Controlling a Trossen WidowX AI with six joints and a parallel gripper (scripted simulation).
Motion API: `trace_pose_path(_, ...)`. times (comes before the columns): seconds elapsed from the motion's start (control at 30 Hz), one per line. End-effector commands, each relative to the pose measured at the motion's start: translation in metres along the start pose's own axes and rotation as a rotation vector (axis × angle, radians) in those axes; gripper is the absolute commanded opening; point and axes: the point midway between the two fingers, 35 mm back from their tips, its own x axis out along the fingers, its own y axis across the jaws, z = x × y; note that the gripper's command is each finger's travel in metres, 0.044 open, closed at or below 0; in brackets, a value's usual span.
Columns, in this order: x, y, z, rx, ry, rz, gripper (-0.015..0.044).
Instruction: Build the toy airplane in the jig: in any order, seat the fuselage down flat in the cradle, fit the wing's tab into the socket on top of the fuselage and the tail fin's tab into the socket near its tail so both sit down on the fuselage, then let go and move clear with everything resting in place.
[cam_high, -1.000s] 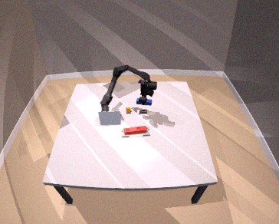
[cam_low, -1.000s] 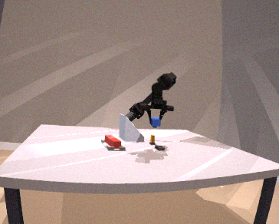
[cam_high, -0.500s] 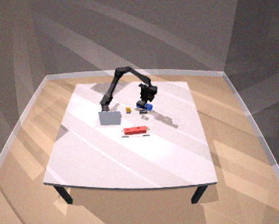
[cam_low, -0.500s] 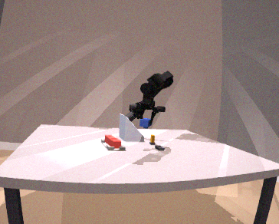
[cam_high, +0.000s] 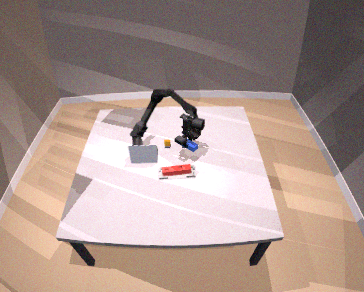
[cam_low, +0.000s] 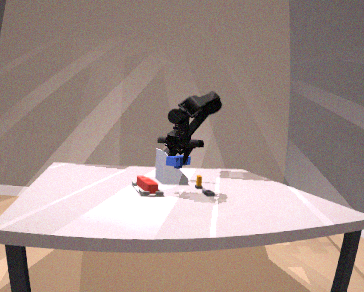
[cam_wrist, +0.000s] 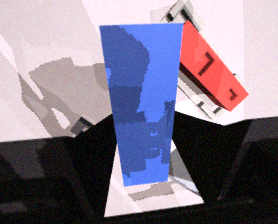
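Observation:
The red fuselage (cam_high: 176, 170) (cam_low: 147, 184) (cam_wrist: 212, 65) lies in the pale cradle (cam_high: 163, 176) (cam_low: 159, 193) with nothing on top of it. My gripper (cam_high: 189, 142) (cam_low: 178, 157) (cam_wrist: 145, 125) is shut on the blue wing (cam_high: 192, 146) (cam_low: 173, 160) (cam_wrist: 162, 65), which hangs above the table, behind the cradle and a little to its right in the top view. In the wrist view the wing covers part of the cradle. The orange tail fin (cam_high: 167, 143) (cam_low: 199, 180) stands upright on the table, apart from the gripper. The wing's tab is not distinct.
A grey upright panel (cam_high: 143, 154) (cam_low: 172, 174) stands left of the cradle, near the arm's base in the top view. A low dark holder (cam_low: 208, 192) lies beside the tail fin. All stand on the white table (cam_high: 175, 215) (cam_low: 100, 215).

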Motion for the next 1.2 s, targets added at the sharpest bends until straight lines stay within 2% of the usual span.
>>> trace_pose_path(0.0,0.004,-0.014,0.007,0.081,0.003,-0.005,0.0000)
trace_pose_path(1.17,0.032,-0.117,0.038,0.703,0.018,-0.001,0.0000)
